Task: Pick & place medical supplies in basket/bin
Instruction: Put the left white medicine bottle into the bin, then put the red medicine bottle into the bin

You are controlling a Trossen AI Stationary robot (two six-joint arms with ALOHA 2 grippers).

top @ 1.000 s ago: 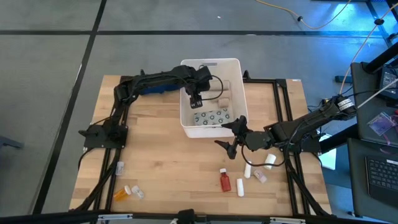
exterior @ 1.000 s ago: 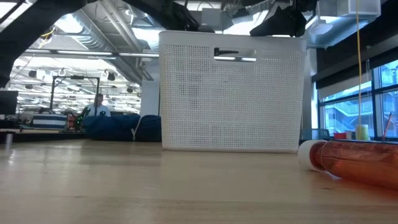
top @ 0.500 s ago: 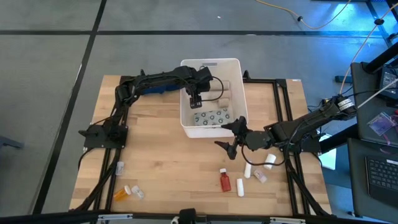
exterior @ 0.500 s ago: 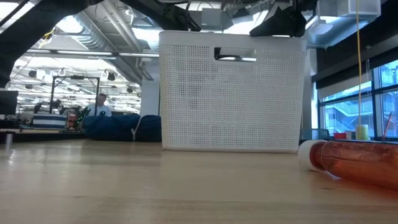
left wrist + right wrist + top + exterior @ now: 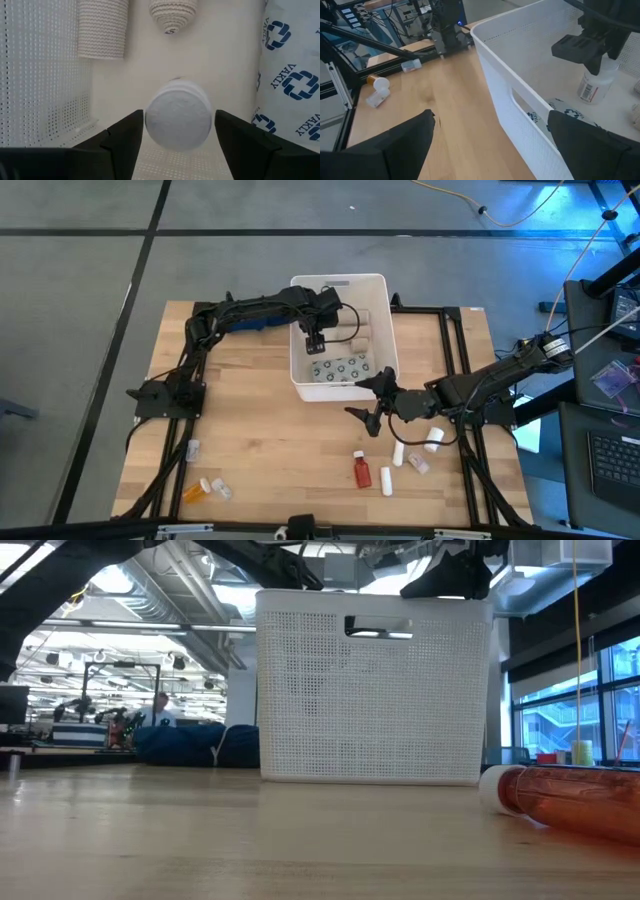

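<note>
One tub point(image 5: 340, 282) holds three beige rolls point(image 5: 102, 27), one white bottle point(image 5: 178, 120) and one printed soft pack point(image 5: 340, 368). Outside the tub: one red bottle point(image 5: 362, 471), one orange bottle point(image 5: 196, 492) and several white and clear items.

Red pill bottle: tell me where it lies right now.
In the high view the red pill bottle lies on the table's near right part, beside the white tubes, just nearer than the right gripper.

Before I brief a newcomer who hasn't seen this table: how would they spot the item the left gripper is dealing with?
Find the white tub at the table's far middle and look inside, under the left gripper. There a white bottle stands upright between open fingers. Unlike the beige rolls and flat grey pack nearby, it has a round cap.
</note>
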